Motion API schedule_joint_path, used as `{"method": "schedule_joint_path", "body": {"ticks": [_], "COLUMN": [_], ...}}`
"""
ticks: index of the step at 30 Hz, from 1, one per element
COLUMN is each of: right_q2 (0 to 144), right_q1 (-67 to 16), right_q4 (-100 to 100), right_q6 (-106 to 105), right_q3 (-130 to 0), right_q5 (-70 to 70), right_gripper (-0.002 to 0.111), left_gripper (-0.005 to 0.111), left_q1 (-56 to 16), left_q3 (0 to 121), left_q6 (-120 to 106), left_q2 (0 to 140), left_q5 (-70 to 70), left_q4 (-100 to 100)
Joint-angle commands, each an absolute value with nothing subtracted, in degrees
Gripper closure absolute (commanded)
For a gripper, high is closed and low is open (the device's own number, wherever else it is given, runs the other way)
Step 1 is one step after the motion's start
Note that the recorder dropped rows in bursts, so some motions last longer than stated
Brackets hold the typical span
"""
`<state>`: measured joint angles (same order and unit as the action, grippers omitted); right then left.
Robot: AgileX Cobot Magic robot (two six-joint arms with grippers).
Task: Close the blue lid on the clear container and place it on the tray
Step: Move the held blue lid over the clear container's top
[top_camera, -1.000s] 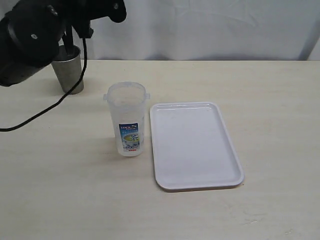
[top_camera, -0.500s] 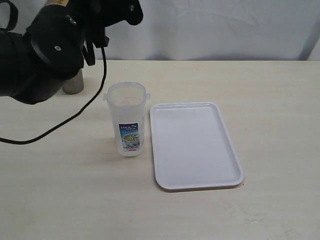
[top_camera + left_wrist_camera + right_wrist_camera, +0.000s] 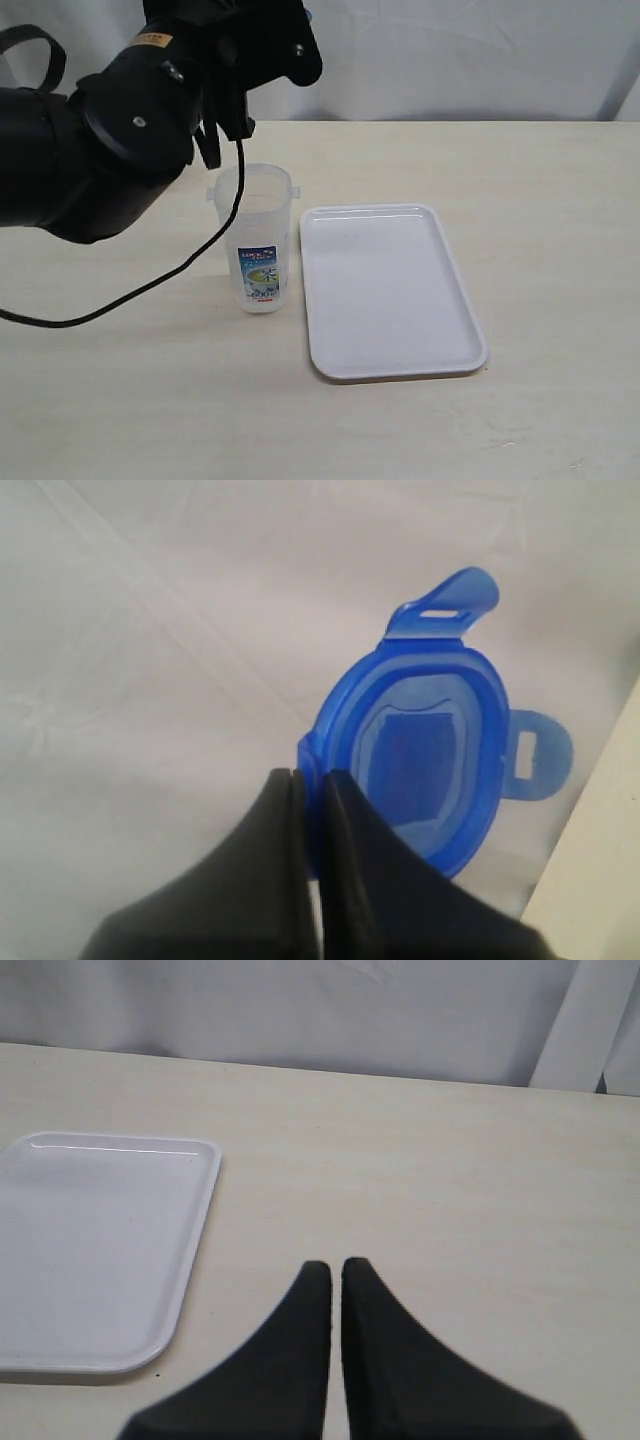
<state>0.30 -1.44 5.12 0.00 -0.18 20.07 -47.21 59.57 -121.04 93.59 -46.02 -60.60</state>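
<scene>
Left claw (image 3: 308, 775): clamped on the edge of the blue lid (image 3: 430, 760), fingers almost meeting with only the lid's rim between them.
Blue lid: held up off the worktop, against the white backdrop; two snap flaps visible, splayed outward; cannot tell whether the top or the underside faces the wrist camera.
Clear container (image 3: 258, 250): upright on the worktop (image 3: 540, 200), mouth open, printed label towards the exterior camera; just beside the tray's left long edge, not on it.
Tray (image 3: 390, 300): flat on the worktop, long side running away from the exterior camera.
Left arm (image 3: 130, 130): black bulk above and left of the container, covering part of its rim in the exterior view; black cable (image 3: 150, 290) hanging in a loop down to the worktop.
Right claw (image 3: 328, 1265): narrow, fingers nearly touching, gripping nothing; above bare worktop, apart from the tray's right edge.
</scene>
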Motion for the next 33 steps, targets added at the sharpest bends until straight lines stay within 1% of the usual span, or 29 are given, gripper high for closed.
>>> {"method": "schedule_joint_path", "body": {"ticks": [1, 5, 9, 16, 19, 23, 29, 33], "right_q2": [0.0, 0.0, 0.0, 0.0, 0.0, 0.0, 0.0, 0.0], "right_q1": [-1.4, -1.4, -1.4, -1.4, -1.4, -1.4, -1.4, -1.4], "right_q4": [5.2, 5.2, 5.2, 5.2, 5.2, 5.2, 5.2, 5.2], "right_q6": [0.0, 0.0, 0.0, 0.0, 0.0, 0.0, 0.0, 0.0], "right_q3": [0.0, 0.0, 0.0, 0.0, 0.0, 0.0, 0.0, 0.0], "right_q5": [19.8, 19.8, 19.8, 19.8, 19.8, 19.8, 19.8, 19.8], "right_gripper": [0.104, 0.104, 0.104, 0.104, 0.104, 0.104, 0.104, 0.104], "left_gripper": [0.107, 0.107, 0.107, 0.107, 0.107, 0.107, 0.107, 0.107], "left_q1": [-47.3, -47.3, -47.3, -50.7, -50.7, -50.7, -50.7, -52.9], "left_q3": [55.1, 52.7, 52.7, 52.7, 52.5, 47.8, 47.3, 47.3], "left_q6": [-122.8, -122.8, -122.8, -122.8, -122.8, -122.8, -122.8, -122.8], "left_q2": [92.8, 92.8, 92.7, 90.9, 90.9, 90.9, 90.9, 90.9], "left_q5": [-46.6, -46.6, -46.8, -46.6, -47.4, -48.5, -48.3, -48.2], "left_q4": [-58.0, -56.0, -56.5, -60.1, -64.0, -62.6, -62.3, -62.6]}}
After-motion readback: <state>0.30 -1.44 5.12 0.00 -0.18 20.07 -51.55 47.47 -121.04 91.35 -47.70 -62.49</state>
